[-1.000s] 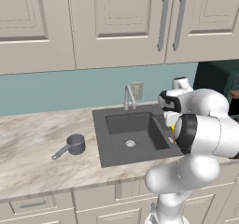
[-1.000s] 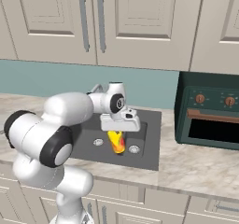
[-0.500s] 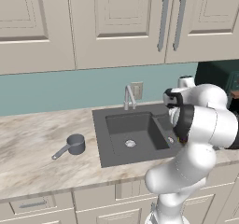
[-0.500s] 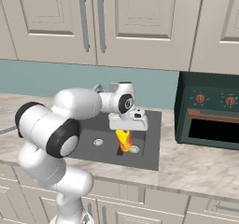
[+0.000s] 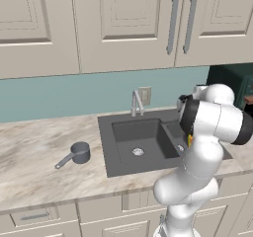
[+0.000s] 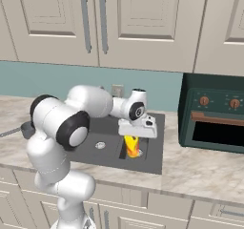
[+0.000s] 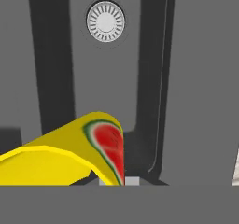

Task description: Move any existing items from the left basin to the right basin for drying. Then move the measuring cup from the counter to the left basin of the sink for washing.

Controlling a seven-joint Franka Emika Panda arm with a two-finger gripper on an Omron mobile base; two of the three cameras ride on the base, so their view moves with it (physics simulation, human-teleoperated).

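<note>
Left base view: from behind-left of arm, angled forward and down, mid range, over counter (image 5: 34,157) and sink (image 5: 148,139). Right base view: from behind-right, same downward tilt, similar range, takes in sink (image 6: 152,128) plus oven (image 6: 212,113). Shared between both: sink and arm. Hand view: very close, straight down into right basin (image 7: 105,78), drain (image 7: 106,21) near top.

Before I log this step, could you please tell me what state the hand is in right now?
Hand: closed, holding the yellow cup above the right basin of the sink.
</note>
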